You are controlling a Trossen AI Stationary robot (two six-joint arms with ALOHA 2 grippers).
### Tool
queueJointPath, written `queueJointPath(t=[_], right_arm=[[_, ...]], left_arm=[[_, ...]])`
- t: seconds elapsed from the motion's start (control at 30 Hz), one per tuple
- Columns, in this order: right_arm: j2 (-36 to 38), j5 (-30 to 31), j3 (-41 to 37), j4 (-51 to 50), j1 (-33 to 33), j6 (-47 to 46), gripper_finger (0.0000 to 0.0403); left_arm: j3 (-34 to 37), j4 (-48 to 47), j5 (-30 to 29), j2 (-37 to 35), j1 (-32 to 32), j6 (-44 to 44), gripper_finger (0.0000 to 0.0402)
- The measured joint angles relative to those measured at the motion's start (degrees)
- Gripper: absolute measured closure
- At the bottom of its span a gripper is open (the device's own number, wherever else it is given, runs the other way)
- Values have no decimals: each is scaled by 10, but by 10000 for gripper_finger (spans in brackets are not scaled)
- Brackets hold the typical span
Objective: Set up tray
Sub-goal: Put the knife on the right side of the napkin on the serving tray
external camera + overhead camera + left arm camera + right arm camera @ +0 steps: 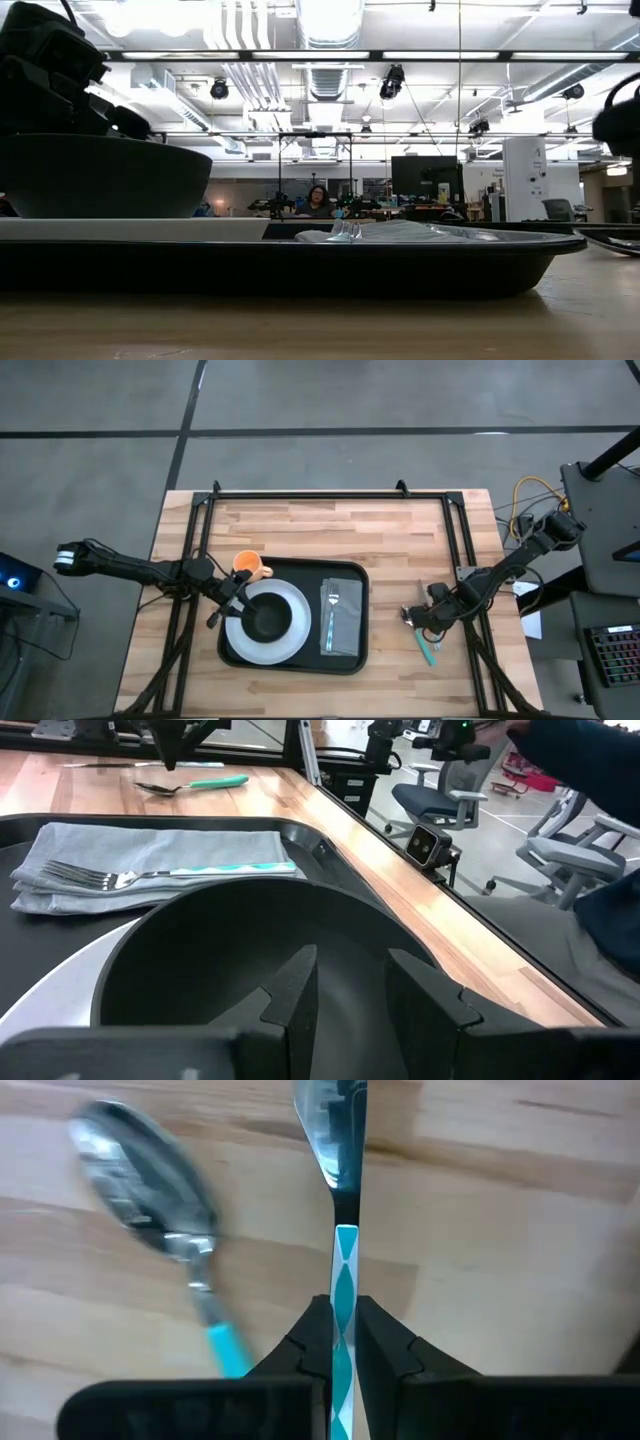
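The black tray [300, 580] lies mid-table. On its left part a white plate [240, 642] carries a black bowl [270, 622]. On its right part a fork [120, 877] lies on a grey napkin [342, 632]. My left gripper [232, 605] is open at the bowl's left rim, its fingers [300, 985] over the bowl [220, 920]. My right gripper [410, 615] is right of the tray, shut on a knife [335, 1130] with a teal-and-white handle. A teal-handled spoon [150, 1200] lies beside it on the wood. My left gripper stands open at the bowl's rim. I cannot tell whether its fingers touch it. My right gripper pinches the knife's patterned handle [345, 1270] between its two fingers, which lie along the handle. The blade points straight out beyond the fingertips, over the wood. Whether it is clear of the table does not show.
An orange cup [250, 566] stands at the tray's far left corner, close to my left arm. The spoon [428, 650] lies on the table just nearer than my right gripper. Black frame rails run along the table's left, right and far sides.
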State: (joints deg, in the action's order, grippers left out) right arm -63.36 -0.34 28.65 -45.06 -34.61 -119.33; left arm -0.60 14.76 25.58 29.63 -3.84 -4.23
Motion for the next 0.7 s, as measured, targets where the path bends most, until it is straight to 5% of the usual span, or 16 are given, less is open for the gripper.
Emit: queueJointPath(t=[0.3, 0.7], right_arm=[[-20, 97, 76, 1, 0, -41, 390], [-130, 95, 186, -9, 41, -46, 390]], left_arm=[[0, 0, 0, 0, 0, 0, 303], [-1, 0, 0, 0, 0, 0, 303]])
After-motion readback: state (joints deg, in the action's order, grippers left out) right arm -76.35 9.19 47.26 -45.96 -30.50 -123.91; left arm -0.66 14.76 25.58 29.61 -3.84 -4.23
